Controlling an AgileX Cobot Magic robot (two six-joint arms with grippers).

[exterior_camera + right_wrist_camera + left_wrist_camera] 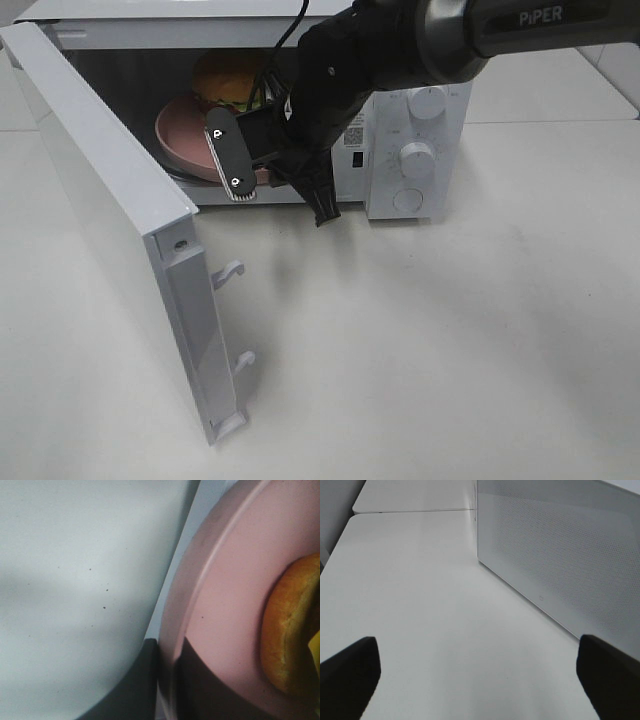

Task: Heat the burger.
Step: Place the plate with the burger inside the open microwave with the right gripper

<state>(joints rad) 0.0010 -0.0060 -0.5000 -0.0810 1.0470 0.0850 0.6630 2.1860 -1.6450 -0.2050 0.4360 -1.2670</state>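
Burger (pixel 228 80) sits on a pink plate (pixel 178 140) inside the microwave (pixel 415 170). The door (pixel 100 190) stands wide open. Right gripper (pixel 165 680) is clenched on the plate's front rim, one finger on each face. Left gripper (pixel 479 680) is released, fingers wide apart, and hovers over the surface (pixel 420 605) near a white perforated panel (pixel 560 555).

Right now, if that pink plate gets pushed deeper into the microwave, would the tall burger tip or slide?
Probably tippy: the burger is tall and stacked in layers, so a jolt might topple it. It may also slide, since the pink plate looks smooth. The plate seems stiff; the right end effector pinches only its rim.
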